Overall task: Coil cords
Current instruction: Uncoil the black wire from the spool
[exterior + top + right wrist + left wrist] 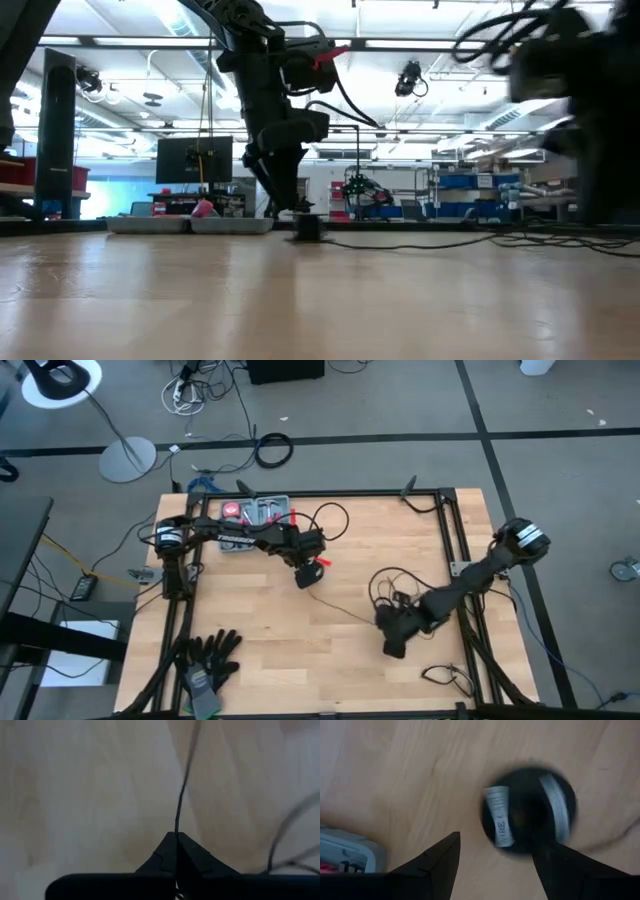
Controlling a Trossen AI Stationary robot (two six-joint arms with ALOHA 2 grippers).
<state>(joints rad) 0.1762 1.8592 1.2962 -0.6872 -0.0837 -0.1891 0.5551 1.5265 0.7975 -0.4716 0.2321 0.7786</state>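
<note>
While the left pincer [308,576] hangs low over the middle of the pale wooden table [280,660] with its two dark fingers [435,865] apart, the small round black puck-like disc [529,811] lies on the wood just ahead of them, beside one finger rather than between the pair. From that disc the long thin black wire [345,610] trails across the boards to the right pincer [393,647], whose fingers are pressed together and clamped on the strand [181,805]. More loose loops of wire [395,588] lie near the right arm.
</note>
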